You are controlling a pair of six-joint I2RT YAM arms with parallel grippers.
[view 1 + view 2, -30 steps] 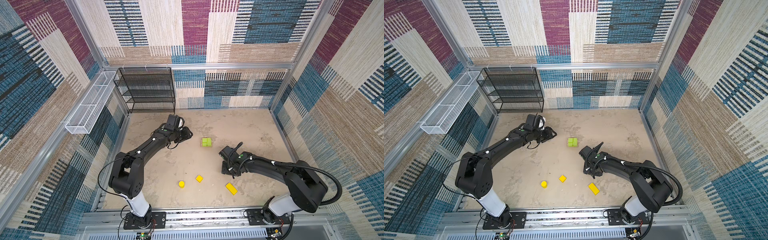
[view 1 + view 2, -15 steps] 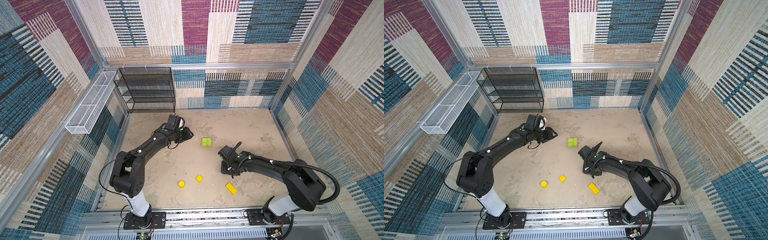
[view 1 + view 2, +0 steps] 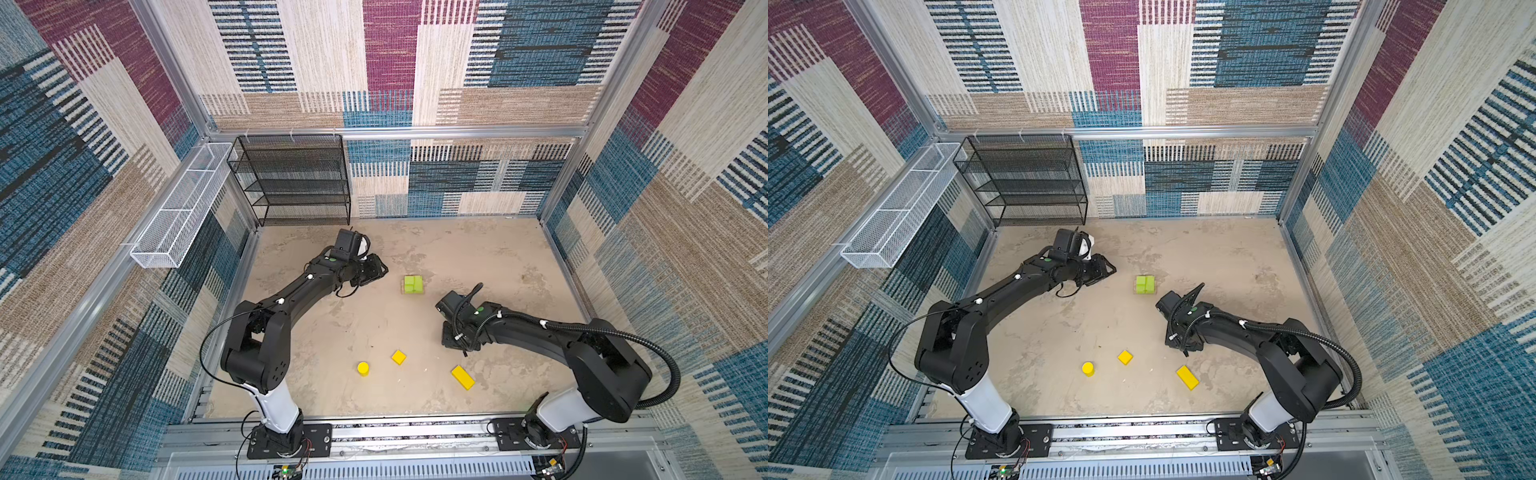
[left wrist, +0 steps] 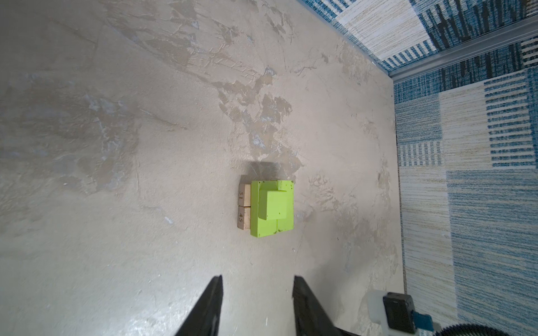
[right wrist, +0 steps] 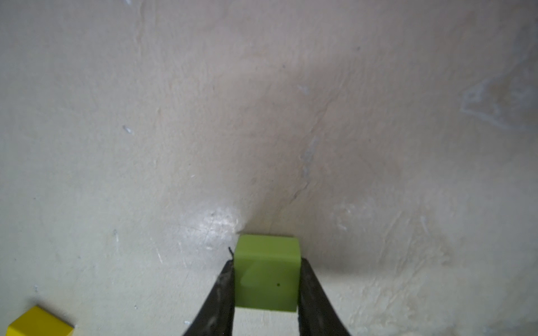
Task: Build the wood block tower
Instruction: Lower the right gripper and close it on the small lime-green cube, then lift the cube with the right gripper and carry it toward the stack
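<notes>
Though seemingly low, tool [image 5: 267, 263] astride cube [image 5: 266, 283]

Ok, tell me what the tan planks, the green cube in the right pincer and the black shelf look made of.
The tan planks look like bare wood: pale unpainted ends with stamped numbers. The green cube seems wood under matte lime paint, with dark specks. The shelf looks like black-coated metal mesh.

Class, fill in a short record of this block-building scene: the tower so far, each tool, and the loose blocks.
Tower: tan planks, long lime-green blocks, top cube
Left tool: open, empty
Right tool: shut on lime-green cube
Loose: yellow cylinder, yellow cube, yellow bar
</notes>
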